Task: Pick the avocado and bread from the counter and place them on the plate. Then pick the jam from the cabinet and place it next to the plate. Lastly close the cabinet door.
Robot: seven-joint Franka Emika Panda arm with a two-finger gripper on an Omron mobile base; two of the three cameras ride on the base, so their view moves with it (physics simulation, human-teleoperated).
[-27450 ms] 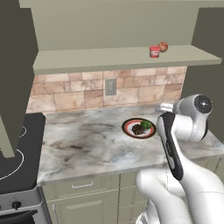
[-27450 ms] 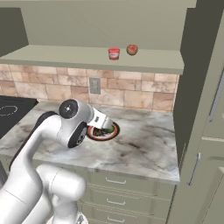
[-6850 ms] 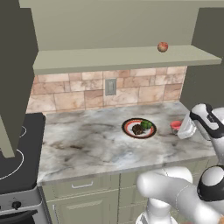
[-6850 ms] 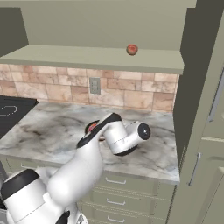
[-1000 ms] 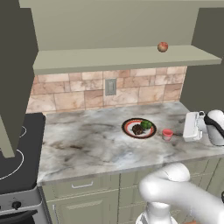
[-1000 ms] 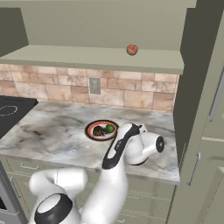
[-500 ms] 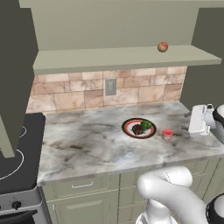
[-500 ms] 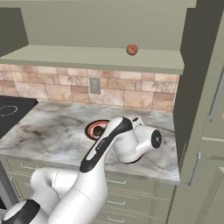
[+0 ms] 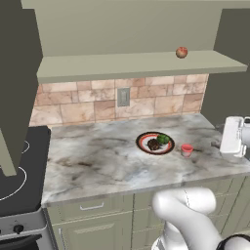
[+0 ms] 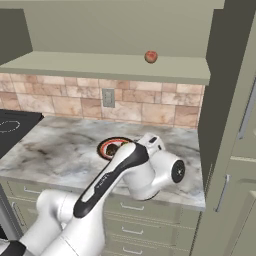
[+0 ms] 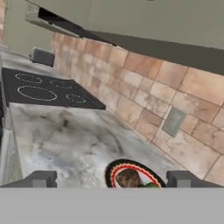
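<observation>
Plate (image 9: 146, 144) sits mid-counter (image 9: 97, 161), bread (image 9: 154, 145) and avocado (image 9: 163, 139) both on it, avocado at 2 o'clock of the bread, touching or nearly so. Jam (image 9: 186, 150) stands on the counter just beside the plate, at its 4 o'clock, apart from the rim. Reddish ball (image 9: 181, 52) on the cabinet (image 9: 136, 66) shelf, toward the right end. Cabinet door (image 9: 17, 88) hangs open at far left of the left base view. Gripper (image 11: 112, 180) spread wide, nothing between the fingertips (image 11: 40, 179); in the hand view it looks across the counter with plate, bread and a bit of avocado at 6 o'clock, stovetop (image 11: 39, 94) at 10 o'clock, wall outlet (image 11: 173, 121) on the tiles. Arm's hand sits at 3 o'clock of the jam, well apart.
</observation>
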